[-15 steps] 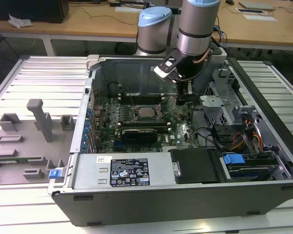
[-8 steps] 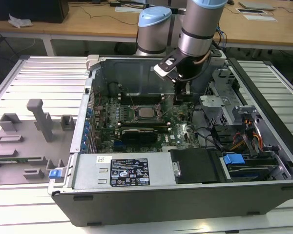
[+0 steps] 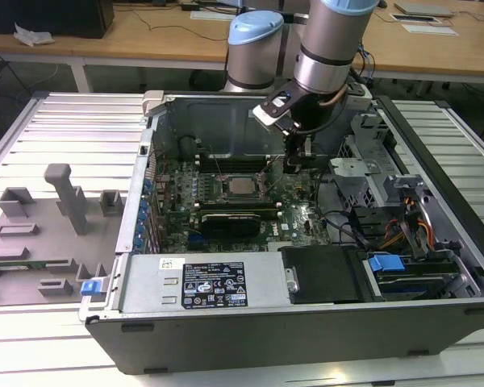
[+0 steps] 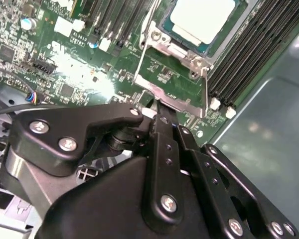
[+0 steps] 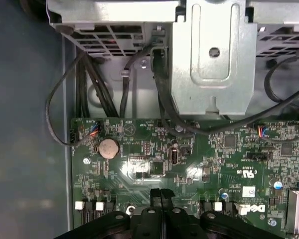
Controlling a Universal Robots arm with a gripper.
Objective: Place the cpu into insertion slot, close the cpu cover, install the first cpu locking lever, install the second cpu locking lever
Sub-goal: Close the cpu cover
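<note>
Cpu cover [image 4: 172, 97] beside downward-pointing tool [image 4: 160, 107]

I'm staring at a coin cell battery [image 5: 108, 147] sitting on the motherboard [image 5: 114, 181], black cables [image 5: 95, 94] trailing beside the drive cage [image 5: 214, 64].

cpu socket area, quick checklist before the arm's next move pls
1. cpu seated: ok, its silvery top shows through the frame's window.
2. cpu cover down: no, it looks lifted from the chip.
3. locking levers latched: cannot tell.
4. gripper empty: ok, fingers shut with nothing between them.
5. gripper clear of the cpu cover: cannot tell, its tips sit right at the frame's edge in the second wrist view.
</note>
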